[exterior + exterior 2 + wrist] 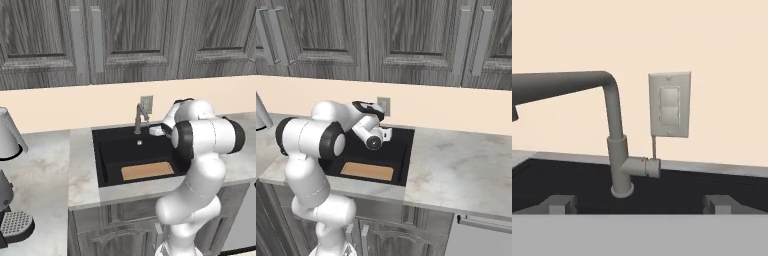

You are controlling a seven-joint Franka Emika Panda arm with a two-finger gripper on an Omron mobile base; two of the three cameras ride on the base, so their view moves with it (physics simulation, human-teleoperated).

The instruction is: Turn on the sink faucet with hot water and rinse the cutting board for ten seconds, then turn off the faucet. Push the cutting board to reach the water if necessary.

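The matte black sink (112,150) (400,150) is set in the marble counter. A tan cutting board (147,171) (367,171) lies flat on the basin floor near the front wall, to the front right of the light drain (139,143). At the back rim stands the grey faucet (139,118) (617,145), its spout bent out over the basin and its thin lever (654,148) upright on the side stub. No blue stream falls from the spout. My gripper (156,131) (387,134) (641,205) hangs open over the basin's back right, facing the faucet and a little short of it, holding nothing.
A white wall switch (146,102) (670,104) sits behind the faucet. A grey kettle (9,135) stands on the counter at far left, above a dark appliance (15,225). Dark wooden cabinets hang overhead. Marble counter (456,160) stretches right of the sink.
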